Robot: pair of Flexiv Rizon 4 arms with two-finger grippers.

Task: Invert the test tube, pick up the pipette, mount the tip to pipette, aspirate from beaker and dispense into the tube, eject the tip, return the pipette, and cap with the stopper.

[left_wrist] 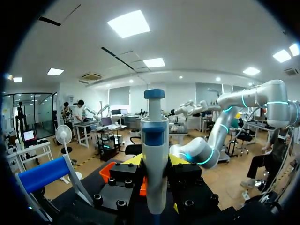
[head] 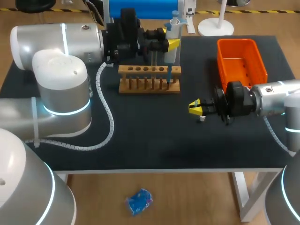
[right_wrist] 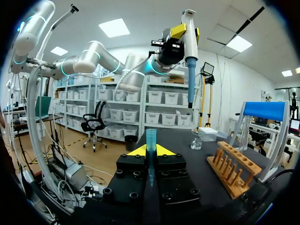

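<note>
Black tabletop point(head: 154, 136) spreads under both my arms, with a wooden rack point(head: 149, 79) standing near its middle. My left gripper point(head: 172, 44) is clamped on the pipette point(left_wrist: 154, 140) and holds it upright above the rack's right end, with the blue tip point(head: 168, 80) pointing down. My right gripper point(head: 196, 108) hovers in front of the rack and off to its right. Its fingers are closed from both sides on a translucent blue pipette tip, held upright between the yellow tips. A small clear beaker point(right_wrist: 197, 140) stands on the table near the rack's end. An orange bin point(head: 241, 58) sits to the rack's right.
</note>
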